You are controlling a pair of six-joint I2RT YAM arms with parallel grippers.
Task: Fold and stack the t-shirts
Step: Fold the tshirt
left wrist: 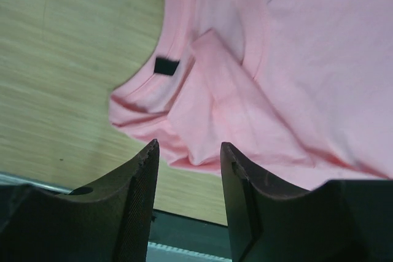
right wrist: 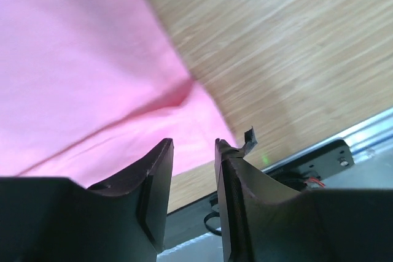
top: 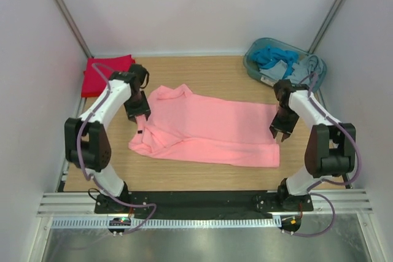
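Observation:
The salmon-pink t-shirt (top: pixel 212 130) lies folded lengthwise across the middle of the table, neck end at the left. Its collar with the small dark label (left wrist: pixel 166 66) shows in the left wrist view. My left gripper (top: pixel 142 116) hovers over the shirt's left end, jaws open and empty (left wrist: pixel 187 151). My right gripper (top: pixel 281 134) hovers at the shirt's right edge, jaws open and empty (right wrist: pixel 193 145), above the hem corner (right wrist: pixel 202 115). The bright red t-shirt (top: pixel 103 73) lies folded at the far left corner.
A teal bin (top: pixel 255 69) with blue and grey cloths stands at the far right corner. White walls close in the table on three sides. A metal rail (top: pixel 202 202) runs along the near edge by the arm bases.

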